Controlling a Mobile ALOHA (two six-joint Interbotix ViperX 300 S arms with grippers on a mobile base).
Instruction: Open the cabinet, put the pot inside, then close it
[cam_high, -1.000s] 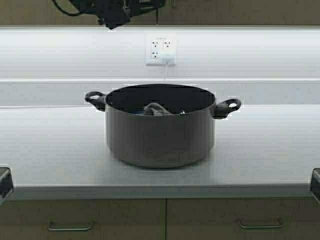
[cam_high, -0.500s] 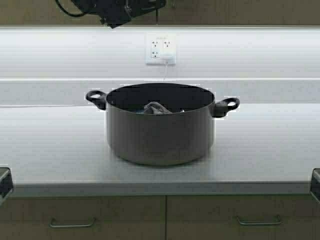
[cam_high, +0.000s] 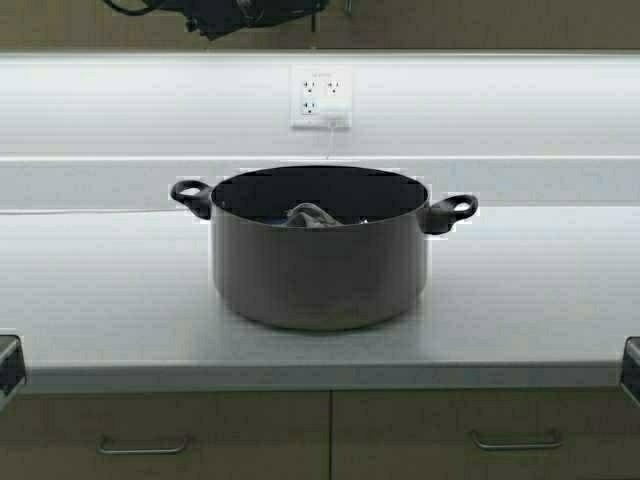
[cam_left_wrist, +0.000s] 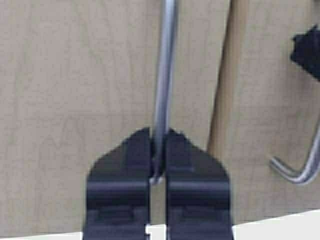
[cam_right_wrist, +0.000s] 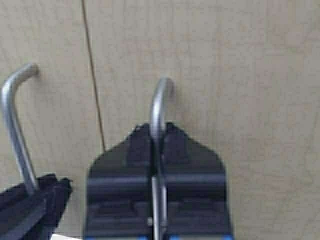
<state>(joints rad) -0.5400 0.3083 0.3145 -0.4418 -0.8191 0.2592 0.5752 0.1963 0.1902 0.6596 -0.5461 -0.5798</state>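
Observation:
The dark grey pot (cam_high: 320, 250) with two black loop handles stands on the counter (cam_high: 100, 290). Only the bottom strip of the cabinet (cam_high: 480, 25) shows at the top of the high view. In the left wrist view my left gripper (cam_left_wrist: 159, 137) is shut on the left door's metal handle (cam_left_wrist: 165, 75). In the right wrist view my right gripper (cam_right_wrist: 158, 131) is shut on the right door's handle (cam_right_wrist: 159, 102). The seam (cam_left_wrist: 222, 100) between the doors looks slightly widened. The left arm (cam_high: 230, 12) shows at the top of the high view.
A crumpled grey thing (cam_high: 312, 216) lies inside the pot. A wall outlet (cam_high: 321, 97) with a plugged cord sits behind it. Base drawers with horizontal handles (cam_high: 143, 447) run below the counter. Dark parts of the robot's frame (cam_high: 8, 365) sit at both lower edges.
The whole scene has shrunk and shifted slightly, so the robot has backed away a little. The left arm at the top has moved up, nearer the frame edge.

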